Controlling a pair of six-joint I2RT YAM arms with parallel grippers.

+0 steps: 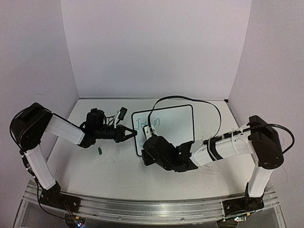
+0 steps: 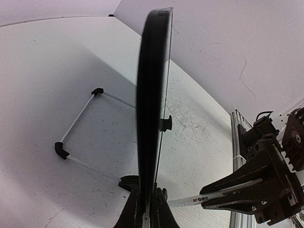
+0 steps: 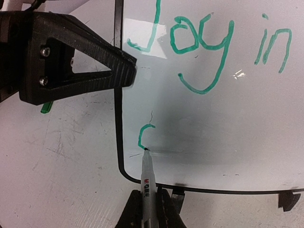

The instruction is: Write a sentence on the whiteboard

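You see a small green cap [image 1: 100, 151] lying on the white table [image 1: 118, 175], left of the table's middle. Faint grey scribbles [image 2: 190, 121] cross the table's near half.

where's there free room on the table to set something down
Barest: the near table strip between the arm bases, in front of the small green piece. Also right of the whiteboard, under the looping cable. Crowded: the whiteboard's left edge, where the left hand clamps it and the right hand holds the marker.
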